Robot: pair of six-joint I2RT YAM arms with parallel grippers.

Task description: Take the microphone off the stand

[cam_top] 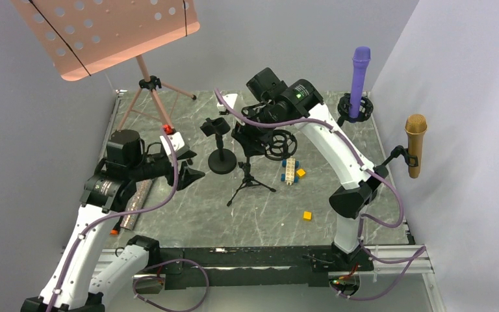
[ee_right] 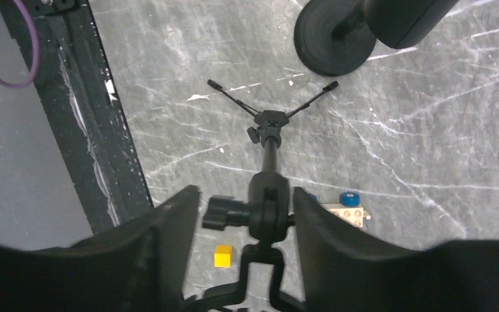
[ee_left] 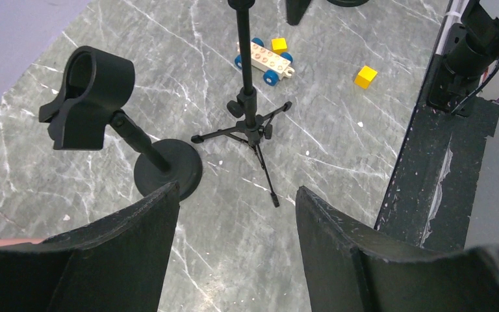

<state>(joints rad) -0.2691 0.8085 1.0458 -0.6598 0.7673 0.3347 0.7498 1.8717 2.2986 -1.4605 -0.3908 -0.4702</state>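
A purple microphone point(cam_top: 360, 71) stands upright in a ring holder at the back right. A gold microphone point(cam_top: 415, 140) hangs in a clip past the table's right edge. My right gripper point(cam_top: 250, 133) is at neither. It straddles the swivel joint point(ee_right: 269, 205) of an empty black tripod stand point(cam_top: 250, 179) with a shock-mount ring point(cam_top: 278, 144). The jaws sit close on both sides of the joint, with thin gaps showing. My left gripper point(ee_left: 237, 208) hovers open over bare table, facing a round-base stand with an empty clip point(ee_left: 94, 91).
A pink music stand point(cam_top: 104, 32) rises at the back left. A glitter microphone point(cam_top: 136, 201) lies on the left, partly under my left arm. A toy car point(ee_left: 263, 62) and yellow blocks point(ee_left: 364, 76) lie right of the tripod.
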